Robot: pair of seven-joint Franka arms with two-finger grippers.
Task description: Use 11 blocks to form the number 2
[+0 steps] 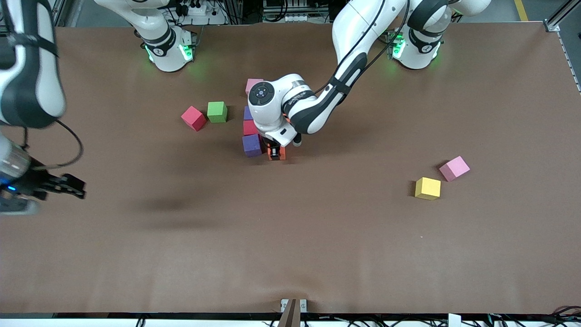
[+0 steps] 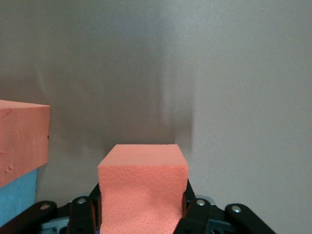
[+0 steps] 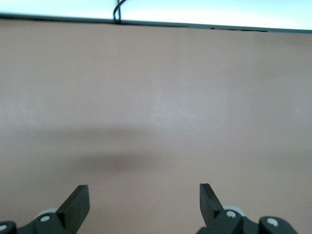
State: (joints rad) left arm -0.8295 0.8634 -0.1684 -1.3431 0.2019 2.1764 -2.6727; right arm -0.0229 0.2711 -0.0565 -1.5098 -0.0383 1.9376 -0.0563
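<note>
The left pincer [image 1: 276, 152] is pinching an orange block [image 2: 143, 187] by two flat sides, low at the tabletop [image 1: 317, 236], just beside a purple block [image 1: 251, 145]. That purple block sits at the near end of a small group in the middle of the tabletop, the start of the number 2. In the group you can also see a red block [image 1: 249, 127], a bit of another purple one [image 1: 248, 113] and a pink block [image 1: 253, 84] at the end nearest the robot bases; the arm hides the rest. The left wrist view shows another orange block [image 2: 22, 141] and a cyan one [image 2: 17, 197] close by. A darker red block [image 1: 194, 118] and a green cube [image 1: 217, 111] touch each other near the group, toward the right arm's end. A yellow block [image 1: 427, 188] and a pink block [image 1: 454, 168] lie close together, toward the left arm's end. The blocks look like bumpy foam, so they are likely light and a bit squishy, and not slippery. It is best to grab one by two flat sides and not squeeze hard. The right pincer [image 1: 68, 186] is spread wide and empty, and moves over bare tabletop. The tabletop is flat, brown and plain. Cables lie along its edges.
</note>
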